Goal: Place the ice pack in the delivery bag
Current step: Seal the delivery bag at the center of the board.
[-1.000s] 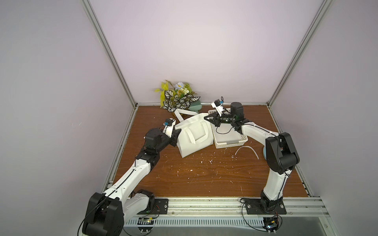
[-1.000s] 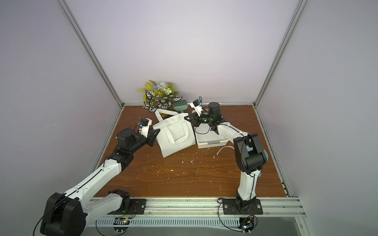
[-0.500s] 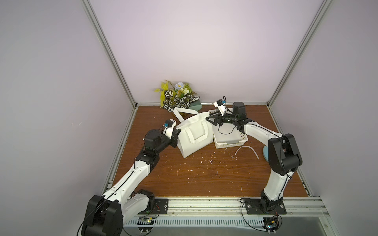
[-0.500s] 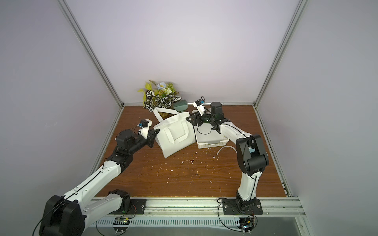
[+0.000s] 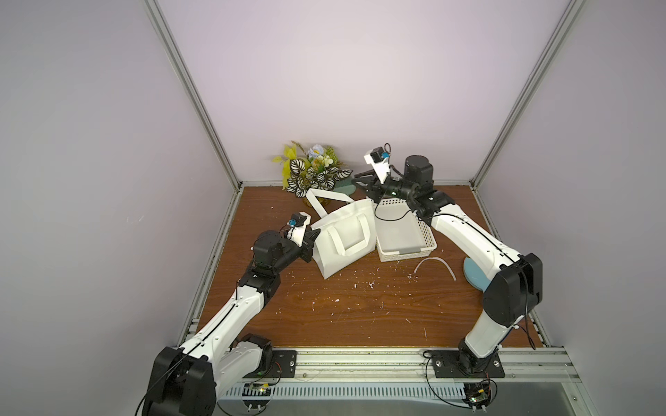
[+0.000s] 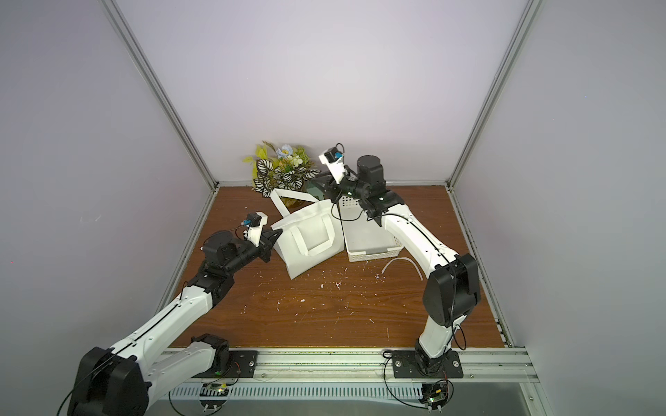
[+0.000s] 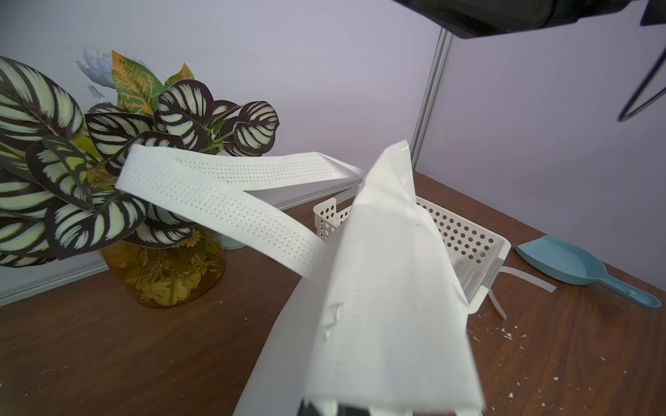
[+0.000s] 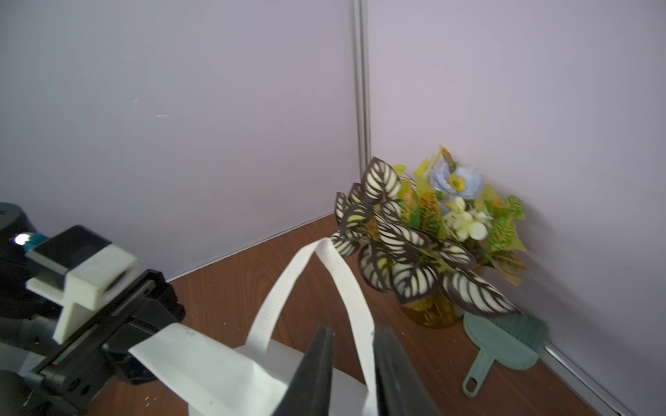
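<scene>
The ice pack [image 5: 405, 249] is, as far as I can tell, the flat grey-clear sheet on the basket's floor. Its print is too small to read, so this is a judgement. From the right gripper [image 8: 354, 338] it lies below and back toward that arm's own base, at the opposite end of the basket [image 5: 429, 240]. Its long axis seems to run across the basket. The right arm is nearer, since its forearm passes over the basket. The left gripper [image 5: 312, 236] sits beyond the bag [image 5: 333, 261], on its other side.

The right gripper's jaws stand a narrow gap apart, with the bag's far handle [image 8: 335, 273] below and beyond them, not visibly pinched. The left gripper is clamped on the bag's edge fabric. To fetch the pack, the right gripper would need to go down and back.

Count: one pack, one bag with two handles, one basket, two grippers. Farther out are one plant [image 8: 414, 252], one brush [image 8: 504, 342], one dustpan [image 7: 562, 263] and one loose strip [image 5: 432, 258].
</scene>
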Robot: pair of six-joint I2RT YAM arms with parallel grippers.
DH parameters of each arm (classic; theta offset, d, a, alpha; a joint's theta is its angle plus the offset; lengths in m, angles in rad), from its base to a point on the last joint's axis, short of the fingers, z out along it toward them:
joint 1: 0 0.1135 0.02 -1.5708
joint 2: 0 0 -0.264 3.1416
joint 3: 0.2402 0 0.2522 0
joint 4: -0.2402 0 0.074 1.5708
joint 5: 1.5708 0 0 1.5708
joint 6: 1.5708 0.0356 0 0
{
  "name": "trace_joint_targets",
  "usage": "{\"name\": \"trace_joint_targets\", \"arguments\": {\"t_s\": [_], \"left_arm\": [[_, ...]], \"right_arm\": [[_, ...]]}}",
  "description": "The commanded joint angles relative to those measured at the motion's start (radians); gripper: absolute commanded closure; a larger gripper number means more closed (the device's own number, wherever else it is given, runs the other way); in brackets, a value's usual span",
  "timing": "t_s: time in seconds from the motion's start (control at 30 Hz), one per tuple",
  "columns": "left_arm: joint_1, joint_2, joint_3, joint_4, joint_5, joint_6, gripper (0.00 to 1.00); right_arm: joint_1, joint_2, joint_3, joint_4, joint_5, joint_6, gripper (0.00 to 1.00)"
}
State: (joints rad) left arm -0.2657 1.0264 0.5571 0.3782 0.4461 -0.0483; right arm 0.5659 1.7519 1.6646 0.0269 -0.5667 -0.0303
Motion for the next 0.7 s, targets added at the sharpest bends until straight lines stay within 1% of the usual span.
{"name": "trace_joint_targets", "arguments": {"t_s": [0.0, 0.13, 0.23, 0.47, 0.6, 0.67], "left_arm": [[0.011, -0.019, 0.0, 0.033, 0.009, 0.01, 0.97], [0.011, -0.019, 0.005, 0.028, 0.009, 0.011, 0.97], [0.011, -0.019, 0.005, 0.028, 0.01, 0.008, 0.97], [0.01, -0.012, 0.012, 0.019, 0.009, 0.009, 0.97], [0.011, -0.009, 0.013, 0.018, 0.007, 0.009, 0.97], [0.011, -0.007, 0.016, 0.014, 0.013, 0.01, 0.98]], "right_arm": [[0.062, 0.051, 0.038, -0.116, 0.029, -0.05, 0.77], [0.104, 0.086, 0.065, -0.172, 0.006, -0.063, 0.78], [0.124, 0.083, 0.03, -0.176, -0.015, -0.059, 0.78], [0.141, 0.026, -0.107, -0.074, -0.032, -0.016, 0.78], [0.144, 0.027, -0.137, -0.057, -0.043, 0.0, 0.78], [0.145, 0.01, -0.172, -0.018, -0.033, 0.012, 0.77]]}}
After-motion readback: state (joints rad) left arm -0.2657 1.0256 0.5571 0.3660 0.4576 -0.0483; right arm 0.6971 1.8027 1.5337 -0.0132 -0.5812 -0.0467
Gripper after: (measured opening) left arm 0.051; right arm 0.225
